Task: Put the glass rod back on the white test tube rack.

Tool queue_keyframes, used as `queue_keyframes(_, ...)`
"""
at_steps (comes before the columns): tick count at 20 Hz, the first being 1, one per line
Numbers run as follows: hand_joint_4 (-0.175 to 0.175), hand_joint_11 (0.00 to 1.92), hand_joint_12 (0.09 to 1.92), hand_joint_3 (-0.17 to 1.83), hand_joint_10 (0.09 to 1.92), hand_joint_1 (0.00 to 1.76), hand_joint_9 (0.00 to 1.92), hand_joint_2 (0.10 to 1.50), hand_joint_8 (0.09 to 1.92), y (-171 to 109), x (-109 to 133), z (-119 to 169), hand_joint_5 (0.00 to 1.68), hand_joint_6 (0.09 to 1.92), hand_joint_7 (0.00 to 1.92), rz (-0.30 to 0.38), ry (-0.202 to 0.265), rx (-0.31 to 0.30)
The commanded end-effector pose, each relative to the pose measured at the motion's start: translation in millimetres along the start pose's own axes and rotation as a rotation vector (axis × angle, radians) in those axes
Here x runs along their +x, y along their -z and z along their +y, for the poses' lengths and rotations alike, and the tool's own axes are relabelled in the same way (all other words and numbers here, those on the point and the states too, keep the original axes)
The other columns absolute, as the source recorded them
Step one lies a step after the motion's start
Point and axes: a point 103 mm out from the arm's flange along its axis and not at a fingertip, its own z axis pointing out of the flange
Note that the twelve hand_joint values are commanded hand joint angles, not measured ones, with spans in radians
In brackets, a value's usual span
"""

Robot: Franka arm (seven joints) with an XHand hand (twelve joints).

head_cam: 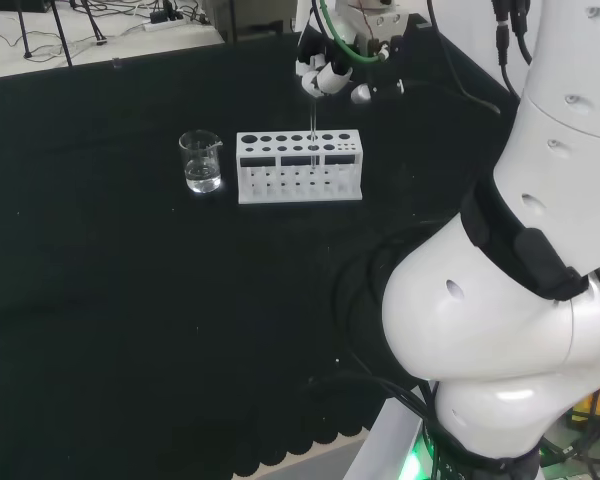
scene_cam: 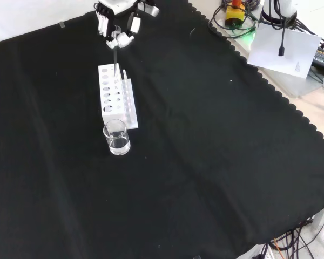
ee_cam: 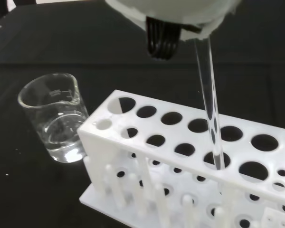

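Wrist view: the glass rod (ee_cam: 208, 102), pinched upright by the hand (head_cam: 325, 76) at upper centre of the head view, has its tip in a front-row hole of the white test tube rack (ee_cam: 190, 156); released while tilted, it could lean, bind or tip the rack toward the beaker (ee_cam: 54, 121).

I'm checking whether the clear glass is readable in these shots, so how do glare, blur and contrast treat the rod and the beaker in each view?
Head view: the glass rod is a faint streak below the hand; the beaker shows by rim highlights. Front view: the rod is a thin pale line above the white test tube rack. Wrist view: rod sharp and bright, a white part of the hand blurred.
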Motion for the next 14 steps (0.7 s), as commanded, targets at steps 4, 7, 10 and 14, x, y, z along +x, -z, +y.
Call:
queue_keyframes(4, -0.175, 1.64, 0.91, 0.75, 1.01, 1.31, 1.58, 0.68, 1.28, -12.4, -6.5, 9.0, 1.15, 0.64, 1.12, 0.009, -0.003, 0.023)
queue_keyframes(7, -0.175, 1.64, 0.91, 0.75, 1.01, 1.31, 1.58, 0.68, 1.28, -12.4, -6.4, 9.1, 1.15, 0.64, 1.12, 0.012, -0.002, 0.020)
queue_keyframes(10, -0.175, 1.64, 0.91, 0.75, 1.01, 1.31, 1.58, 0.68, 1.28, -12.4, -5.8, 11.5, 1.15, 0.64, 1.12, 0.005, -0.004, 0.022)
queue_keyframes(14, -0.175, 1.64, 0.91, 0.75, 1.01, 1.31, 1.58, 0.68, 1.28, -12.0, -5.2, 16.9, 1.15, 0.64, 1.12, -0.004, -0.006, 0.036)
